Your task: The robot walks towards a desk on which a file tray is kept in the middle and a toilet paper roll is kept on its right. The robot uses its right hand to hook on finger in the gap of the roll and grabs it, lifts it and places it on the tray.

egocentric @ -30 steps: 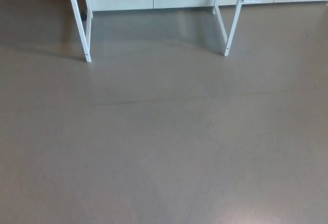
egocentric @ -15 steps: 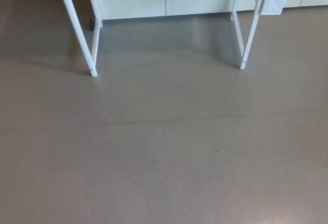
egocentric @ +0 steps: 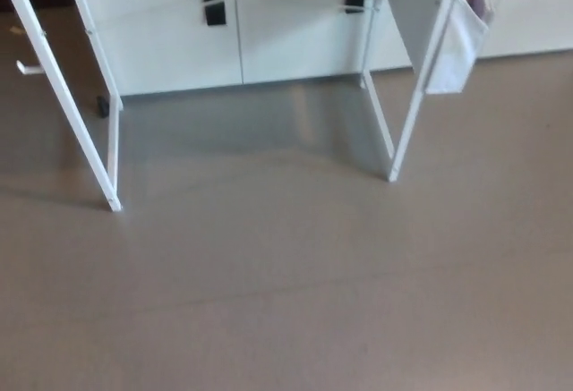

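Only the desk's lower part shows in the head view: a white left front leg (egocentric: 67,105) slanting down to the floor and a white right front leg (egocentric: 421,87). The desk top, the file tray and the toilet paper roll are out of the picture above the top edge. Neither of my hands nor any part of my arms shows.
Behind the desk legs stand white cabinets (egocentric: 179,38) with black handles (egocentric: 213,4). A white fabric pocket (egocentric: 457,38) hangs by the right leg. Grey-brown floor (egocentric: 286,293) fills the lower half of the picture.
The whole picture has shifted: the desk legs and cabinets sit lower and larger, and slightly to the left, so the camera has tilted up or come closer. No hand has come into view.
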